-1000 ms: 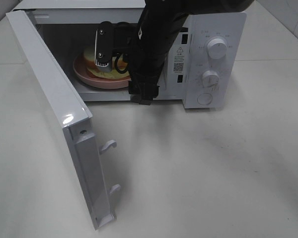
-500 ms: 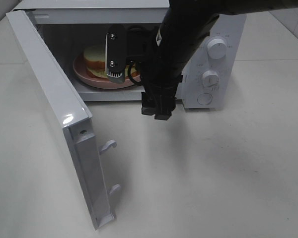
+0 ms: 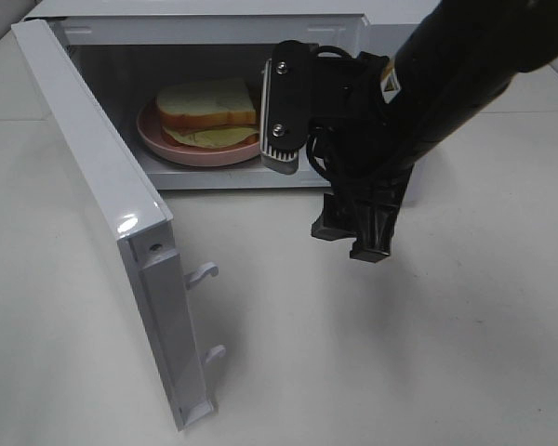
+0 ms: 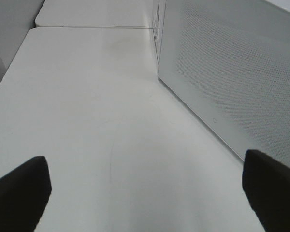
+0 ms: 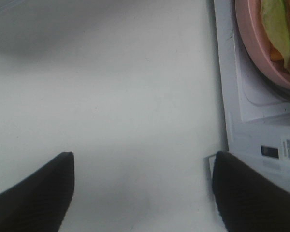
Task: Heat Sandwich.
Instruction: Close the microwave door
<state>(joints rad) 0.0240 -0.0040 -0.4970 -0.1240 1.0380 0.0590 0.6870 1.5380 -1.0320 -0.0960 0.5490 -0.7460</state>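
The right end effector point(image 5: 142, 164) stands with its jaws wide and nothing between them. In the right wrist view only bare worktop point(image 3: 400, 353) shows between its two dark fingers point(image 5: 38, 193). Seen from the high camera, it hangs just in front of the right part of the microwave's mouth, above the worktop. One finger, with a ridged pale pad, is at the opening. The black arm point(image 3: 465, 65) behind it runs up to the far right and hides the right part of the microwave's front.

The left end effector point(image 4: 145, 162) is also spread wide and empty, its finger ends well apart over plain worktop. To one side of it stands a white panel point(image 4: 232, 72) with a fine dot pattern; I cannot tell which face of the microwave it is. This end effector does not show in the high view.

The sandwich point(image 3: 207, 104) lies on the pink plate point(image 3: 167, 144) inside the microwave point(image 3: 214, 17), in the middle of the cavity and apart from the right end effector. Its pale bread is on top, and yellow-green filling shows at the near edge. The microwave door point(image 3: 84, 167) is swung fully open toward the near left, with two white latch hooks point(image 3: 205, 271) on its free edge.
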